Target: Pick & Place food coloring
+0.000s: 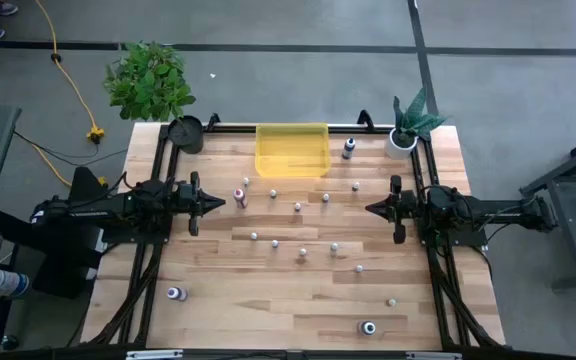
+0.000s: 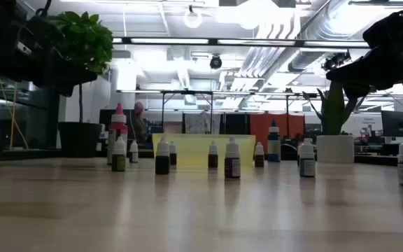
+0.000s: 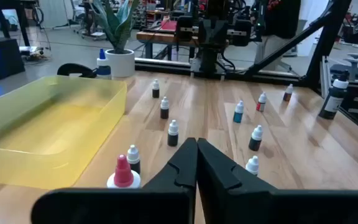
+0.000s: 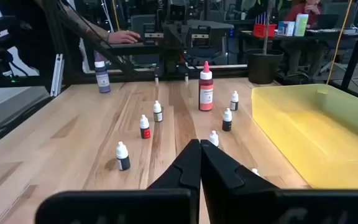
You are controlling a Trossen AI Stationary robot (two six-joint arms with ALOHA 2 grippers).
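Both end effectors, left (image 1: 218, 203) and right (image 1: 370, 208), are closed and empty. Open one wide, drop straight over the pink bottle (image 1: 239, 196) at nine o'clock, squeeze gently, then carry to the bin (image 1: 292, 150) at twelve.

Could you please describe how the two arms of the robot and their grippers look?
Both arms are black, built of blocky jointed segments, with dark cables running along their bodies. The left gripper and the right gripper each end in two dark, flat fingers that taper to a narrow point. In the wrist views the fingers look matte black and wedge-shaped. I see no readable markings on them.
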